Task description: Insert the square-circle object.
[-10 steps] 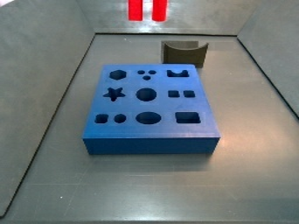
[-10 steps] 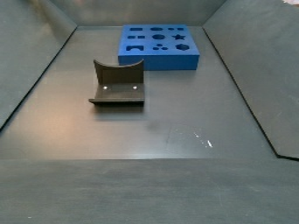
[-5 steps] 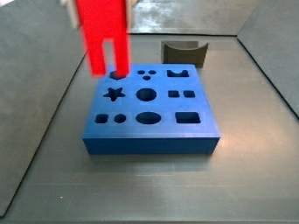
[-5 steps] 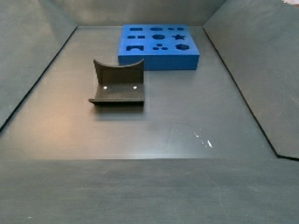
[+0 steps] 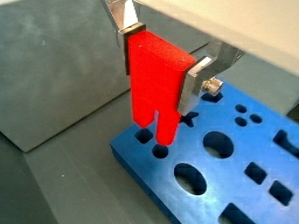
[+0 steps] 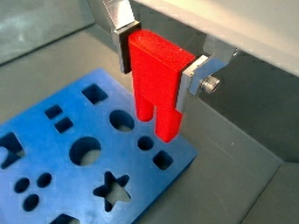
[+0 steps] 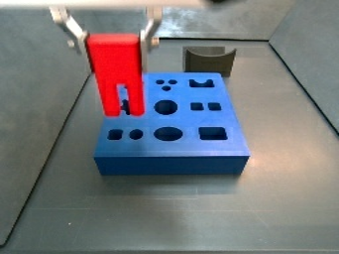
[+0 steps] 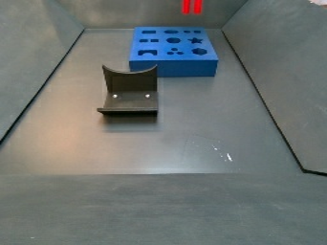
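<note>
My gripper (image 7: 111, 42) is shut on the square-circle object (image 7: 113, 69), a bright red piece held upright by its block top, two legs pointing down. It hangs over the left side of the blue board (image 7: 185, 144). The leg tips are close above the board's holes; I cannot tell whether they touch. Both wrist views show the silver fingers (image 5: 198, 80) (image 6: 194, 77) clamping the red piece (image 5: 158, 96) (image 6: 158, 87) over the board (image 5: 233, 188) (image 6: 47, 144). In a side view only the leg tips (image 8: 192, 7) show, above the board (image 8: 175, 59).
The dark fixture with a curved notch stands behind the board (image 7: 208, 60) and apart from it on the grey floor (image 8: 128, 91). Sloping grey walls (image 7: 54, 149) enclose the floor.
The gripper has come down and toward the front with the red piece, now lower over the board's left holes. The leg tips have entered the side view that had no piece before.
</note>
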You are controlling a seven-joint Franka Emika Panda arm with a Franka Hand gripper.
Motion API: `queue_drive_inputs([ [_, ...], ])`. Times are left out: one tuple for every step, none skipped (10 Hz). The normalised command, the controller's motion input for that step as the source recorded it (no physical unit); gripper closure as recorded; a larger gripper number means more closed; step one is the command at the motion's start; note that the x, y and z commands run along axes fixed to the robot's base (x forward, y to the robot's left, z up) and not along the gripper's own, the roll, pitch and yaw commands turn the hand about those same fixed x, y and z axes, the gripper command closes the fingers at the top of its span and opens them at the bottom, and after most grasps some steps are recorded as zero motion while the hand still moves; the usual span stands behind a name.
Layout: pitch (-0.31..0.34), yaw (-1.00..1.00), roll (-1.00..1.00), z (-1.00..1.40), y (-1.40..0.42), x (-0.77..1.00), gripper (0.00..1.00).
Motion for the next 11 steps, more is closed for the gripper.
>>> queue_drive_inputs([
  [0.000, 0.00, 0.06, -0.84, 0.00, -0.01, 1.00],
  [0.000, 0.00, 0.07, -0.81, 0.00, -0.11, 1.00],
  [0.000, 0.00, 0.06, -0.75, 0.00, -0.06, 1.00],
  [0.000, 0.00, 0.08, -0.73, 0.00, -0.04, 1.00],
  [0.000, 0.00, 0.09, -0.74, 0.03, -0.05, 1.00],
  [0.000, 0.00, 0.07, -0.73, 0.10, 0.00, 1.00],
  [0.031, 0.00, 0.05, -0.61, 0.16, 0.12, 1.00],
  [0.029, 0.00, 0.03, -0.63, 0.13, 0.20, 1.00],
  [0.000, -0.01, 0.00, -0.74, 0.01, 0.25, 1.00],
  [-0.090, -0.03, 0.00, -0.85, -0.07, 0.08, 1.00],
  [-0.153, -0.02, 0.00, -0.89, -0.16, 0.01, 1.00],
])
